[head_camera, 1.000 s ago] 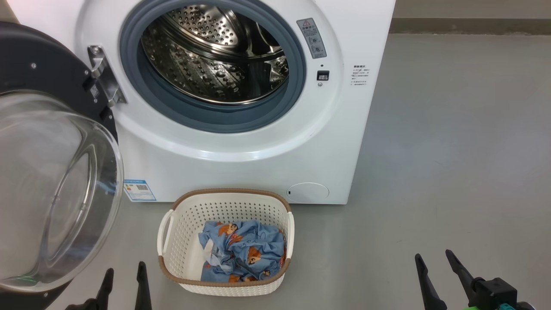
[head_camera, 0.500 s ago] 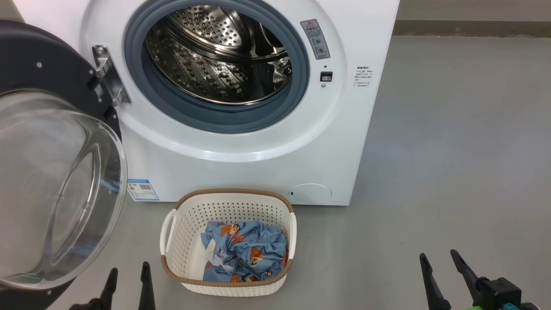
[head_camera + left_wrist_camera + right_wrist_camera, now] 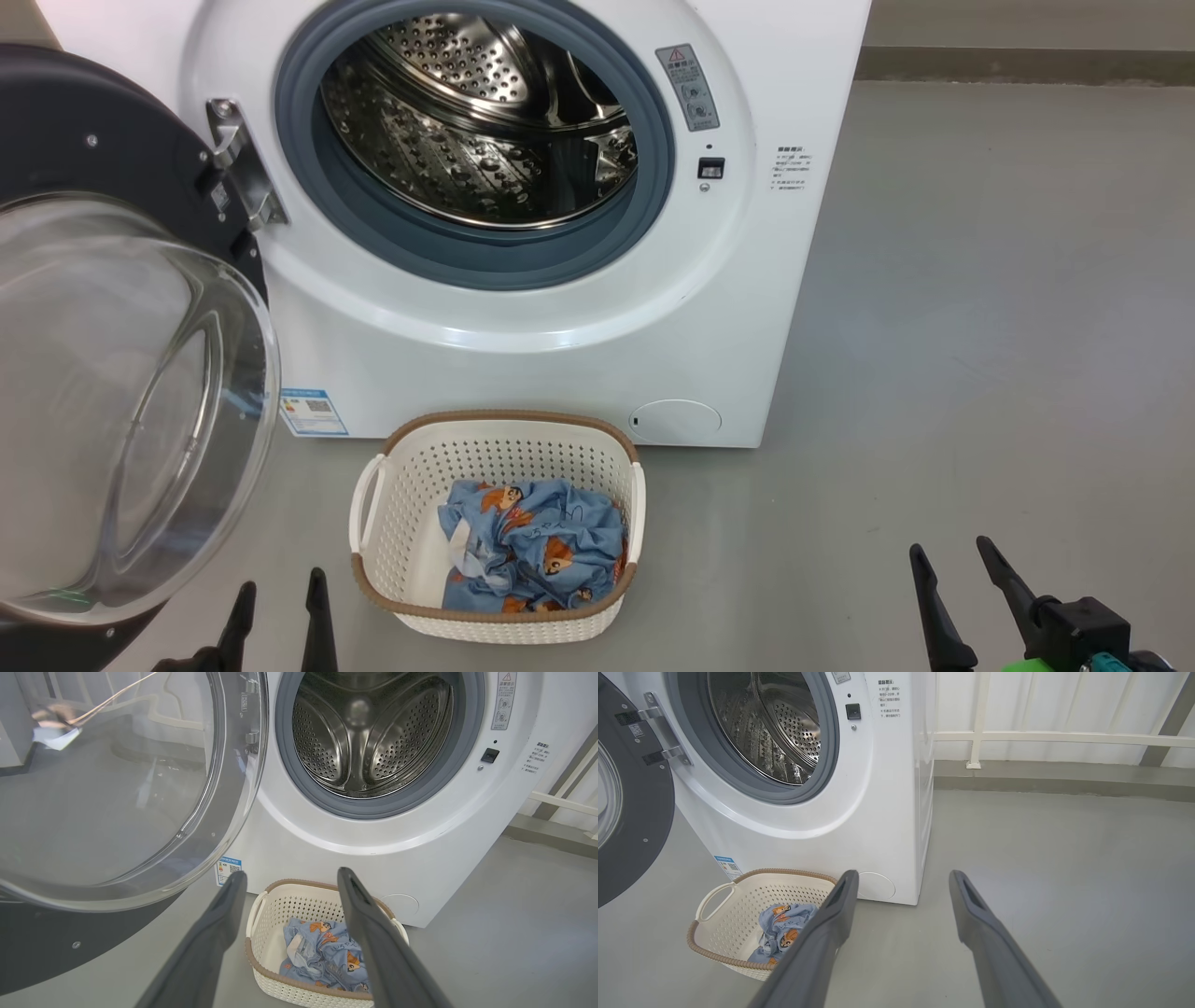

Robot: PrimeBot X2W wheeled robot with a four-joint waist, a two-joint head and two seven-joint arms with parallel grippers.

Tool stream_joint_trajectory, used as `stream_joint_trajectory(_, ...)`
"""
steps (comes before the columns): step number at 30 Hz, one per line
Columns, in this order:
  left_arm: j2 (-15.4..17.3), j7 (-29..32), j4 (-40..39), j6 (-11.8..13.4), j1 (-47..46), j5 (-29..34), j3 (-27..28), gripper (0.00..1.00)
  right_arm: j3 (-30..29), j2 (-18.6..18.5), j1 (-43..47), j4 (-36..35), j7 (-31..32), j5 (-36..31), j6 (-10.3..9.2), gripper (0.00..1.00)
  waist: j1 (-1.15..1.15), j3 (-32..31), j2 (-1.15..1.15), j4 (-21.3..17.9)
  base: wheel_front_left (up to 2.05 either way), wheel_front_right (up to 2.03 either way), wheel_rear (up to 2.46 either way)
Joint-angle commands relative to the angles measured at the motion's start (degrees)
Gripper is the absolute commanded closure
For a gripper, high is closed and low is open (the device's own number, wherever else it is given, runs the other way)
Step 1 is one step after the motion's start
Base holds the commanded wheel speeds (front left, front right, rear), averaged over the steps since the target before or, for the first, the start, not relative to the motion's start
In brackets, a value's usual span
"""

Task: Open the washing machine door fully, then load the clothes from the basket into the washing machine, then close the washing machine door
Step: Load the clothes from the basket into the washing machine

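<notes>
The white washing machine (image 3: 523, 355) stands ahead with its steel drum bare. Its black washing machine door (image 3: 103, 373), with the clear glass bowl, hangs swung open at the left (image 3: 107, 788) (image 3: 630, 812). On the floor before the machine sits the cream basket (image 3: 392, 523) (image 3: 271, 924) (image 3: 733, 905), holding crumpled blue clothes (image 3: 532, 551) (image 3: 322, 956) (image 3: 782, 926) printed with orange figures. My left gripper (image 3: 280, 593) (image 3: 289, 879) is open, low, just left of the basket. My right gripper (image 3: 952, 551) (image 3: 901, 875) is open over bare floor, well right of the basket.
Grey floor (image 3: 980, 327) stretches to the right of the machine. A white railing (image 3: 1064, 737) and a dark skirting strip run along the back wall. The open door's glass bowl bulges out close to my left gripper.
The whole head view has shifted slightly right and down, so the camera has moved. Both grippers stay open and nothing in the scene has moved.
</notes>
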Motion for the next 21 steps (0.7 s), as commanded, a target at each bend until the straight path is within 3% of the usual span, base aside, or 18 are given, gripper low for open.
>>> stream_joint_trajectory(1,1.01,-0.32,-1.15,0.47,-0.42,0.63,1.74,0.00,1.34,-0.70,-2.29,-1.08,-0.70,-0.16,-0.06,0.00,0.00,0.01,0.00,0.00,0.00,0.00,0.00)
stream_joint_trajectory(21,1.00,-0.32,-0.68,0.73,-0.25,1.80,2.49,0.00,1.41,-0.70,-1.98,-1.10,-0.70,0.28,-0.06,0.00,0.00,-0.18,0.00,0.02,0.00,0.00,0.00)
